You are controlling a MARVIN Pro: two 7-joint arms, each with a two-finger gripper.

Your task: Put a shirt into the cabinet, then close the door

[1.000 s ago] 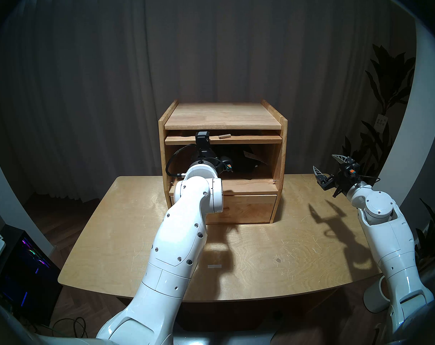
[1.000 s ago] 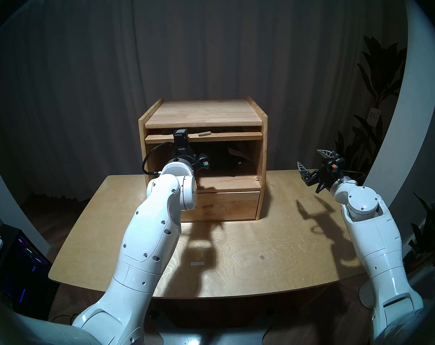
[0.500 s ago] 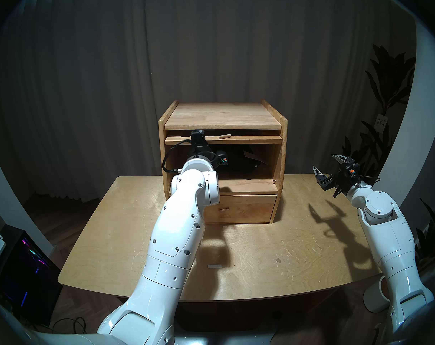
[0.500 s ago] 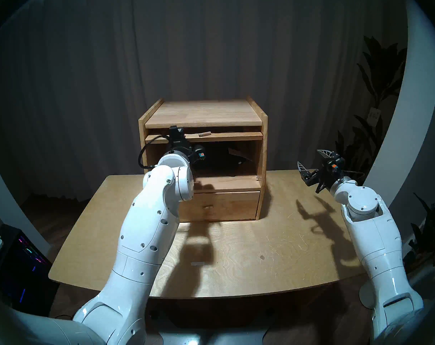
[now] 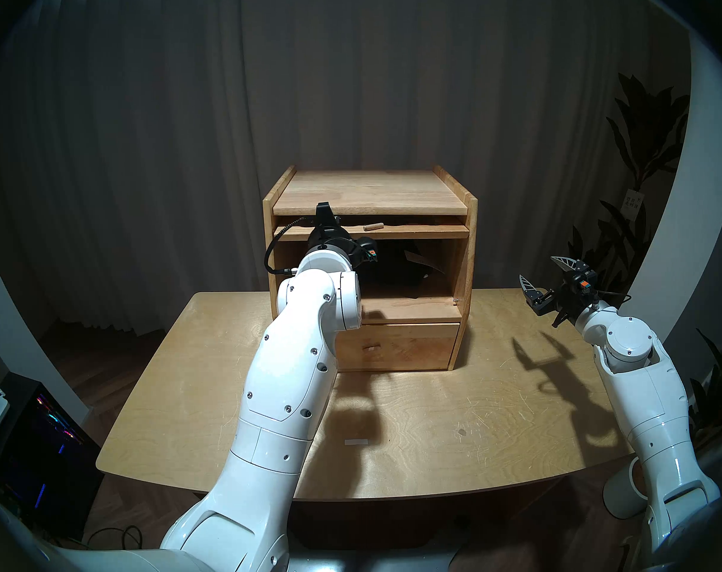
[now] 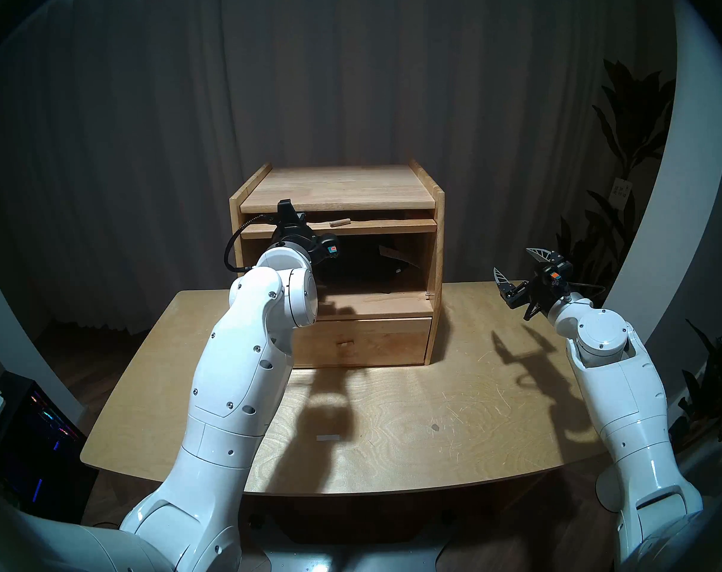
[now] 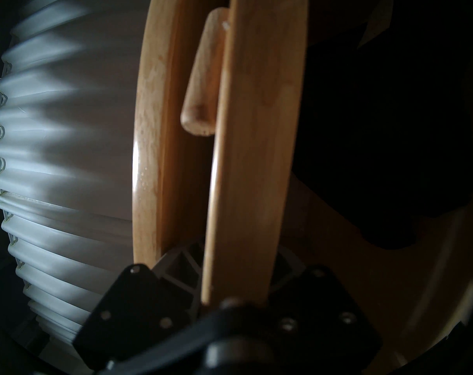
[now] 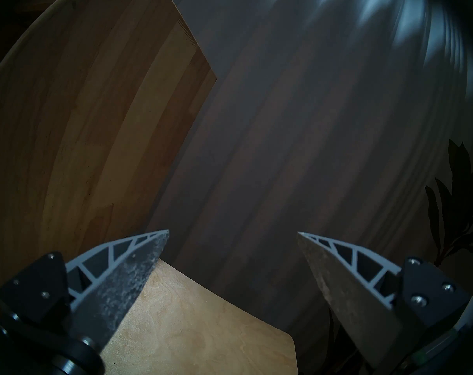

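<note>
The cabinet (image 5: 369,265) stood at the back of the table (image 5: 433,426), its large compartment open and its drawer (image 5: 396,346) below shut. The door (image 5: 413,230), a wooden flap panel, lay raised and level just under the cabinet's top, with its peg knob (image 5: 372,226) resting on its front edge. The black shirt (image 5: 396,270) sat as a dark bundle inside the compartment, toward the right.

The left gripper (image 7: 236,290) reached level toward the flap's left part. In the left wrist view the door's front edge (image 7: 253,149) ran straight down between the two fingers (image 7: 180,266), which sat close on either side of the board, one above it and one below; they looked clamped on it, though the contact itself was hidden in shadow near the camera. The peg knob (image 7: 203,76) was further along the same edge, well clear of the fingers.

The right gripper (image 8: 233,258) hovered above the table's right end, beside the cabinet's right wall (image 8: 67,149) and apart from it. Its fingers (image 8: 127,274) were spread wide with nothing between them.
</note>
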